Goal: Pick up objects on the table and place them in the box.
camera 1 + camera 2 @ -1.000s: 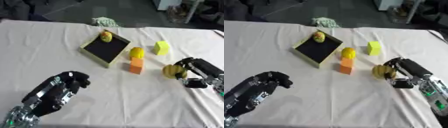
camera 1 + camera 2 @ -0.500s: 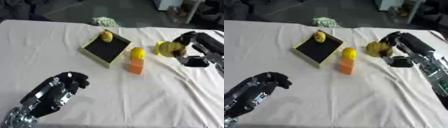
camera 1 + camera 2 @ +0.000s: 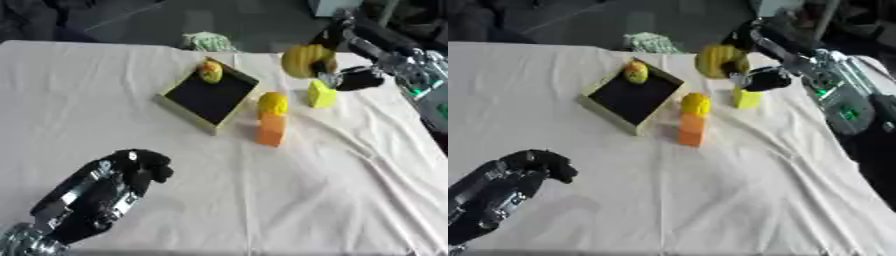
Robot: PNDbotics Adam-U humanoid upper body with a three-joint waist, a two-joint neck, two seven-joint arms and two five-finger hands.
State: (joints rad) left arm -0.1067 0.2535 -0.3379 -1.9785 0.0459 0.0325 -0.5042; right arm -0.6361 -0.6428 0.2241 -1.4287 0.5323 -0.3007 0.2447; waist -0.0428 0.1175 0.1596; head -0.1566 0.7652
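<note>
White cloth [image 3: 289, 200] covers the table, above which the right hand [image 3: 337, 70] grips a yellow fruit [image 3: 302, 60] beside the box [image 3: 208, 96].

You have a table [image 3: 262, 200] covered in a white cloth, creased in long folds toward its right side. Beyond the far edge you see a dark grey floor [image 3: 175, 20], with a paler band running across it. A crumpled pale green thing [image 3: 651, 42] lies right at the far edge of the table. At the top right there is dark furniture or equipment, too blurred to name, and a light box-like shape [image 3: 328, 6] stands by it. The light is even and soft.
</note>
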